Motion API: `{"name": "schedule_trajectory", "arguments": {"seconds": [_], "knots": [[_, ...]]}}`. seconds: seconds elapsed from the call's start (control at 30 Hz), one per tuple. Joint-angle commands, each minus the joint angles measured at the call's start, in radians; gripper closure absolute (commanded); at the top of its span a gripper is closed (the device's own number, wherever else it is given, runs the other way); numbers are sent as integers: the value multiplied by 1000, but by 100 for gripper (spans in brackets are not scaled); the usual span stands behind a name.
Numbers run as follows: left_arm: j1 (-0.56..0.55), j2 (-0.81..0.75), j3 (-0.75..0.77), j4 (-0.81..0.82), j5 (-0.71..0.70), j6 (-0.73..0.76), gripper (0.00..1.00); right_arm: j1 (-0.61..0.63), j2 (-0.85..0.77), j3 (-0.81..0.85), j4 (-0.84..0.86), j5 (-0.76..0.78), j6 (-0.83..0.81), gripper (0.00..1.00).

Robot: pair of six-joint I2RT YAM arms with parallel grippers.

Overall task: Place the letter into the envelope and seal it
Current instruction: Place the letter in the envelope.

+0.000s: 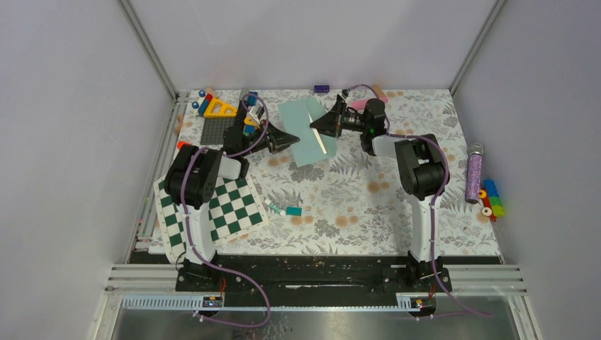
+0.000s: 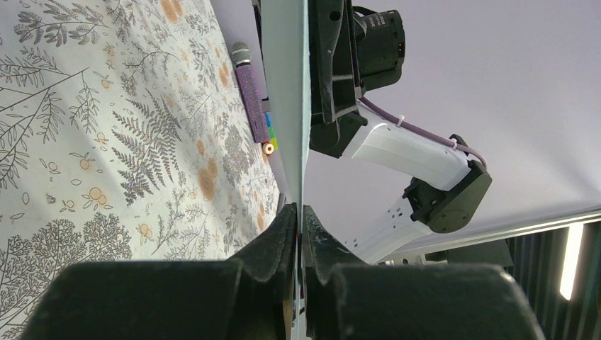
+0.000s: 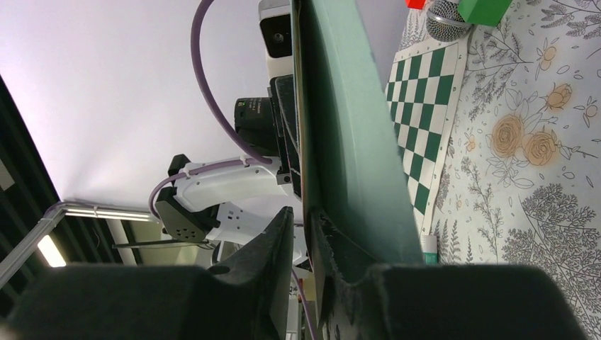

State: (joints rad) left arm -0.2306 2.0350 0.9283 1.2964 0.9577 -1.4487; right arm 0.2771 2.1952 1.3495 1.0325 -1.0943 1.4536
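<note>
At the left of the counter, with its floral cloth, lies a green-white checkerboard. The left tool is closed on the left edge of the envelope, which it holds off the counter towards the far side, between the two arms. A thin cream strip of the letter crosses the envelope's right part. The right tool straddles the envelope's other edge with a gap showing, and I cannot tell if it pinches. A purple glitter tube lies far right.
</note>
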Motion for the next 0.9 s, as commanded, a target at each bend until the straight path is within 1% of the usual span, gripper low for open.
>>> {"name": "schedule_trajectory", "arguments": {"seconds": [0.0, 0.13, 0.23, 0.4, 0.53, 0.67, 0.8, 0.83, 0.87], "knots": [[-4, -21, 3, 65, 7, 5, 95, -8, 10, 30, 109, -22, 43, 79], [-4, -19, 3, 66, 7, 5, 95, -9, 11, 30, 123, -17, 54, 81], [-4, -21, 3, 65, 7, 5, 95, -9, 7, 28, 112, -14, 41, 81], [-4, -22, 3, 67, 7, 4, 94, -9, -32, -11, 54, 16, -41, 81], [-5, -22, 1, 72, 6, -1, 95, -10, -54, -41, 39, 50, -71, 88], [-6, -27, 0, 73, 6, -1, 95, -9, -70, -65, 50, 77, -81, 90], [-6, -28, 0, 73, 6, -1, 95, -9, -75, -75, 63, 90, -74, 91], [-6, -28, 0, 73, 6, -1, 95, -10, -74, -76, 76, 92, -67, 90], [-5, -29, 0, 73, 6, -2, 95, -9, -74, -74, 79, 92, -63, 88]]}}
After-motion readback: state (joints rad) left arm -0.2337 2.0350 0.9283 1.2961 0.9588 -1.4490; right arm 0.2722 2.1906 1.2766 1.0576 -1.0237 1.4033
